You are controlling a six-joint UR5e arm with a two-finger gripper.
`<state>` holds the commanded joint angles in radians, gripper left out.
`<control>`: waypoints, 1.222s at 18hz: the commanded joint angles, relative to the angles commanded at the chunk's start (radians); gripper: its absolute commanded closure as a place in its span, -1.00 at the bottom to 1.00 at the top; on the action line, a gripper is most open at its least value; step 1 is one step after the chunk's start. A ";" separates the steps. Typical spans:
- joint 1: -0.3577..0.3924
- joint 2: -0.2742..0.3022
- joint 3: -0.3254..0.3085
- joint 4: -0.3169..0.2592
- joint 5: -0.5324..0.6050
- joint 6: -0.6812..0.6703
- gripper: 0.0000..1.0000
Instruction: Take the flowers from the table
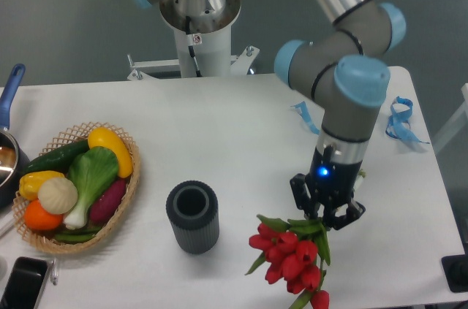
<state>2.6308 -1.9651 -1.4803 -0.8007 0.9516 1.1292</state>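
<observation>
1. Flowers (292,256): red tulip bunch, heads near the front edge of the table (219,119), right of centre, green leaves up top.
2. Gripper (327,214) sits right above the bunch's upper end, pointing down; a blue light shows on the wrist above it.
3. Black fingers stand on either side of the leafy top of the bunch and look closed on it; the stems themselves are hidden behind the gripper, so exact contact can't be read.
4. Red heads hang below and left of the gripper, fanning toward the lower left; one head reaches the bottom of the frame. Can't tell whether the bunch rests on the table or is lifted.
5. Dark ribbed cup (192,216) stands upright, left of the flowers, apart from them; its inside looks dark, contents not visible.
6. Wicker basket (126,199) far left holds vegetables: yellow pepper (111,147), green leafy vegetable (91,175), white round onion (57,195), orange piece (38,215), purple piece (108,201), dark cucumber (57,156) at the back rim.
7. Pot with blue handle (11,84) is cut off at the left edge.
8. Blue ribbons (398,120) lie on the right rear of the table, behind the arm.
9. Black phone (22,283) lies at the bottom-left corner.
</observation>
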 joint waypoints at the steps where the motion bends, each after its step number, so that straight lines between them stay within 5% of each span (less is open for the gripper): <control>1: -0.002 0.006 0.000 0.000 -0.045 -0.008 0.80; 7: 0.008 0.069 -0.011 0.000 -0.273 -0.126 0.80; 22: 0.015 0.081 -0.029 0.000 -0.300 -0.151 0.80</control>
<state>2.6461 -1.8837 -1.5094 -0.8007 0.6519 0.9787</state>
